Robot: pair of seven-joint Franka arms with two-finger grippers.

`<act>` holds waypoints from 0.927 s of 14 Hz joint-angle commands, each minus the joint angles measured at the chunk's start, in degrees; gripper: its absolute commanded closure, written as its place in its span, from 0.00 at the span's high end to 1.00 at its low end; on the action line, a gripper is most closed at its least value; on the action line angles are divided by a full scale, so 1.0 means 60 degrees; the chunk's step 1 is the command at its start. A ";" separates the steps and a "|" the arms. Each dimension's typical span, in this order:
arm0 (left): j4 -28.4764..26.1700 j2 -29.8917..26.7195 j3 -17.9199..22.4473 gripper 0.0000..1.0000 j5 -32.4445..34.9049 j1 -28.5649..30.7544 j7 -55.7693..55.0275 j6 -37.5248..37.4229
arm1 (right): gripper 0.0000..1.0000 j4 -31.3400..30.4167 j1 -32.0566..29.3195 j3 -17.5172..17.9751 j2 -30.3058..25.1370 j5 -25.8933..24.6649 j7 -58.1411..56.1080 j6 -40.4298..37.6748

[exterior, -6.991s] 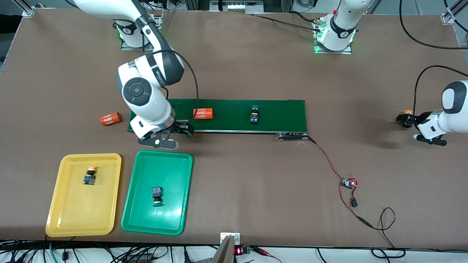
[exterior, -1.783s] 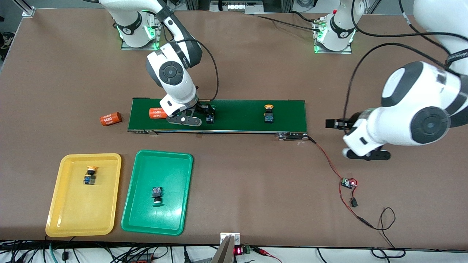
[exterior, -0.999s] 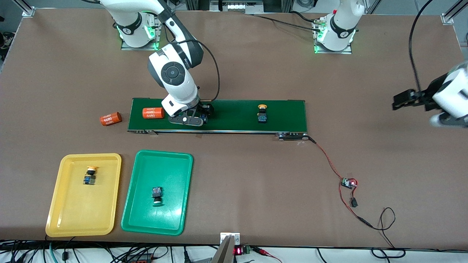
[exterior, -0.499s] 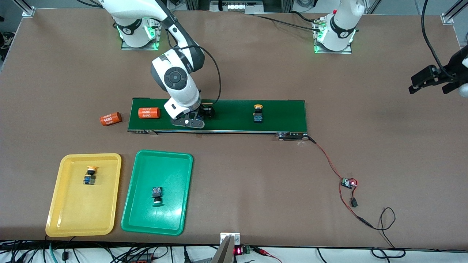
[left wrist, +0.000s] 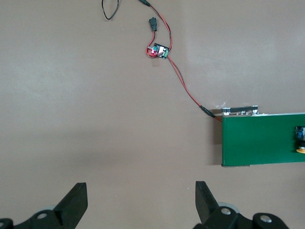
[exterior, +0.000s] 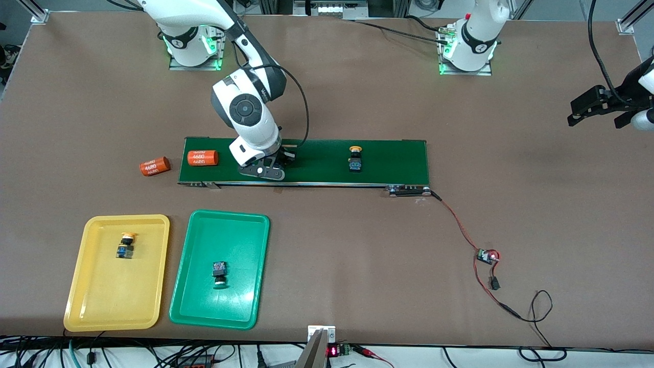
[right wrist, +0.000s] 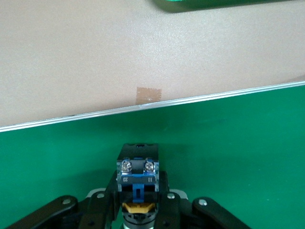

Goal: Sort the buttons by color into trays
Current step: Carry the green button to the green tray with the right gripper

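Observation:
My right gripper (exterior: 286, 157) is down on the dark-green conveyor belt (exterior: 393, 158), shut on a button (right wrist: 137, 169) with a black body and blue base; its fingers (right wrist: 102, 200) press both sides and its yellow cap shows between them. A yellow-cap button (exterior: 354, 159) lies farther along the belt toward the left arm's end; its edge shows in the left wrist view (left wrist: 300, 140). The yellow tray (exterior: 97, 301) holds one yellow-cap button (exterior: 125, 246). The green tray (exterior: 240, 301) holds one green-cap button (exterior: 219, 271). My left gripper (exterior: 595, 105) hangs open and empty over bare table (left wrist: 140, 205).
One orange cylinder printed 4680 (exterior: 203, 158) lies on the belt at the right arm's end, a second one (exterior: 154, 166) on the table beside the belt. A red and black wire runs from the belt to a small circuit board (exterior: 486, 255).
The belt carried the yellow-cap button and the orange cylinder toward the right arm's end. My right gripper closed on the button on the belt. My left arm swung away from the belt's end.

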 commanded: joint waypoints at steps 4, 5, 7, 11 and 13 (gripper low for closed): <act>-0.0127 -0.0160 -0.0146 1.00 -0.0049 0.0043 0.0262 -0.0088 | 0.00 0.0258 -0.0497 -0.0067 -0.0713 -0.0081 -0.0164 -0.0033; -0.0142 -0.0160 -0.0146 1.00 -0.0049 0.0057 0.0262 -0.0088 | 0.00 0.0447 -0.0791 -0.0081 -0.0714 -0.0096 -0.0543 -0.0048; -0.0128 -0.0160 -0.0219 1.00 -0.0049 0.0043 0.0247 -0.0146 | 0.00 0.1119 -0.1304 -0.0329 -0.0612 -0.0111 -0.1756 -0.0411; -0.0084 -0.0130 -0.0641 1.00 -0.0049 0.0494 0.0248 -0.0147 | 0.00 0.3183 -0.1657 -0.0989 0.0483 -0.0521 -0.3562 -0.0984; -0.0040 -0.0057 -0.0834 1.00 -0.0049 0.0804 0.0262 -0.0147 | 0.00 0.4646 -0.1745 -0.1151 0.1362 -0.0506 -0.3885 -0.1058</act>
